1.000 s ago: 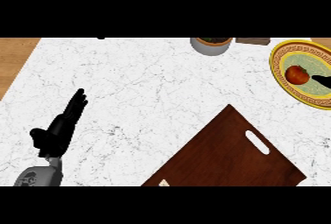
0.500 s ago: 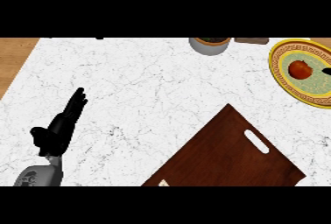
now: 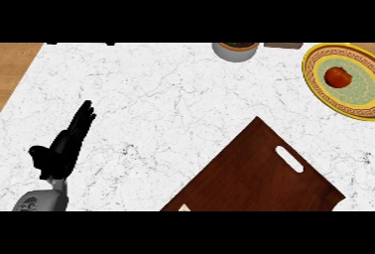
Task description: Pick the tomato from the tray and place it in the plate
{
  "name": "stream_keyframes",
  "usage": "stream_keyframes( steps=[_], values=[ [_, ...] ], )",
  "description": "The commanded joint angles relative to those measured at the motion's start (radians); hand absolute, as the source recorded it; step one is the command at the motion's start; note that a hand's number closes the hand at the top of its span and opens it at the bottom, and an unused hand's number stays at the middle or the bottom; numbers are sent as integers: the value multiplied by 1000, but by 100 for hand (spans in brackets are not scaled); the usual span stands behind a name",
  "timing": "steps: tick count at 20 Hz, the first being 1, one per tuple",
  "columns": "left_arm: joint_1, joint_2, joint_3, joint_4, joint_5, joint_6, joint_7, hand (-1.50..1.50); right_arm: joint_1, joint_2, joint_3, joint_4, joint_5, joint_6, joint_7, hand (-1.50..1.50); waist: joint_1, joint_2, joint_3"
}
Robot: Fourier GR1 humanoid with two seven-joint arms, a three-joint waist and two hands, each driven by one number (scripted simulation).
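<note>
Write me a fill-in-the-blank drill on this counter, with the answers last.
1. The tomato lies on the yellow-rimmed ____ at the view's upper right.
2. The only hand in view is the robot's ____ one.
3. That hand is ____, not shut, and holds nothing.
4. The brown tray lies toward the view's lower ____ corner.

Missing words: plate; left; open; right.
</note>
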Motion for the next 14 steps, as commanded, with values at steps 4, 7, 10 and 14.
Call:
stream_keyframes(
  steps=[4, 7, 10, 14],
  values=[
    [1, 13, 16, 6, 12, -19, -21, 0, 145, -75, -19, -19, -22, 179, -111, -150, 0, 0, 1],
    [-6, -27, -5, 16, -17, 29, -14, 0, 203, -64, -19, -22, -20, 224, -190, -150, -8, 5, 5],
    [-15, 4, 10, 31, 0, -11, -20, 0, 208, -59, 2, -29, 4, 195, -185, -150, 12, 7, 4],
    [-23, -14, 2, 2, 2, 3, 10, 0, 240, -100, 0, -33, 2, 239, -190, -150, 8, 2, 6]
  ],
)
